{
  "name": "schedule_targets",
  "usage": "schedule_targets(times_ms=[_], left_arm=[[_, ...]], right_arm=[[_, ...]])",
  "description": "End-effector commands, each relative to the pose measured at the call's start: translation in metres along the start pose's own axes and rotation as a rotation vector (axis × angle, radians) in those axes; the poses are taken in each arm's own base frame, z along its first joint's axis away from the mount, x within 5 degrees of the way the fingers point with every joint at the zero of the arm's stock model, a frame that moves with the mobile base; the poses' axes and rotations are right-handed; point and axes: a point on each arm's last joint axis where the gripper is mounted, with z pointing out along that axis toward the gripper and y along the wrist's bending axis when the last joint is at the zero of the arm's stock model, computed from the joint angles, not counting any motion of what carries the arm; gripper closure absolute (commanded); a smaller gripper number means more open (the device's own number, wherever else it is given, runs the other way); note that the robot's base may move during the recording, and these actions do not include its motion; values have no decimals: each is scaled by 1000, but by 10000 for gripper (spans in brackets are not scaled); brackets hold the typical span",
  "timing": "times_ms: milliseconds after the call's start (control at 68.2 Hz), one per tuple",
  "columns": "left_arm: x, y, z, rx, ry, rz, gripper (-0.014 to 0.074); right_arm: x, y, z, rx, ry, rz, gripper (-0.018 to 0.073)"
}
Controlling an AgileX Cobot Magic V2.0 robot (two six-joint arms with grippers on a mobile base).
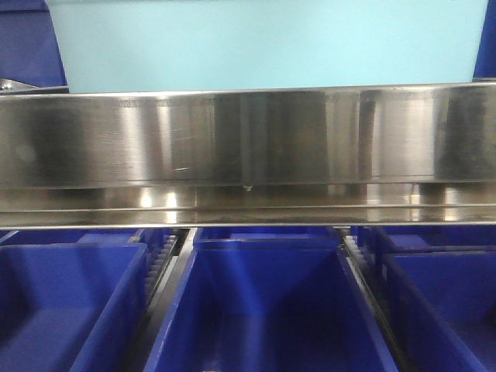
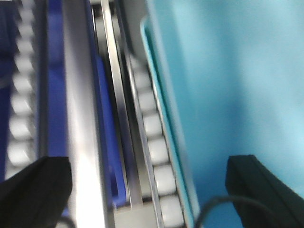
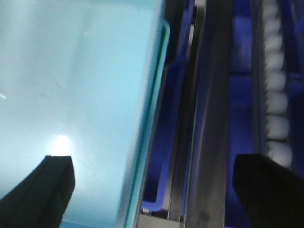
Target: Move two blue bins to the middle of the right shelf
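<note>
1 pale blue bin (image 1: 263, 43) stands just above the steel shelf rail (image 1: 248, 139), between the 2 arms. Left gripper (image 2: 147, 166) and right gripper (image 3: 153, 161) each point along a bin side wall, jaws spread wide apart and clamped on nothing.

Pale sky-blue rectangular plastic bin (image 1: 263, 43): showing no readable text or label.
Brushed steel shelf rail (image 1: 248, 139): carrying no legible marking.
Dark royal-blue plastic bins (image 1: 263, 310): displaying no readable number.
</note>
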Motion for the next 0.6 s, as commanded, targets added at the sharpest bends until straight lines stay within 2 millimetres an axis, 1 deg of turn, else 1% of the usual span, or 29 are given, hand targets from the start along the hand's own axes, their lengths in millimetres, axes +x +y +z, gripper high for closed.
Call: schedule_targets(times_ms=[0, 44, 88, 161, 293, 323, 484, 587], left_arm=[[9, -3, 17, 25, 33, -13, 51], [13, -5, 25, 44, 41, -17, 51], [16, -6, 32, 48, 47, -16, 51], [23, -7, 43, 47, 65, -12, 51], [32, -6, 58, 45, 83, -37, 51], [33, -6, 60, 47, 78, -39, 51], [35, -8, 65, 62, 66, -45, 51], [35, -9, 65, 70, 60, -50, 75]], right_arm=[[6, -3, 12, 9, -15, 6, 1], [11, -4, 21, 10, -9, 7, 1], [14, -4, 27, 4, -9, 12, 1], [17, -3, 33, -13, -19, 26, 1], [18, -2, 38, -29, -35, 40, 1], [18, -2, 43, -28, -23, 40, 1], [19, -2, 60, -28, 25, 48, 1], [21, -2, 67, -38, 49, 59, 8]])
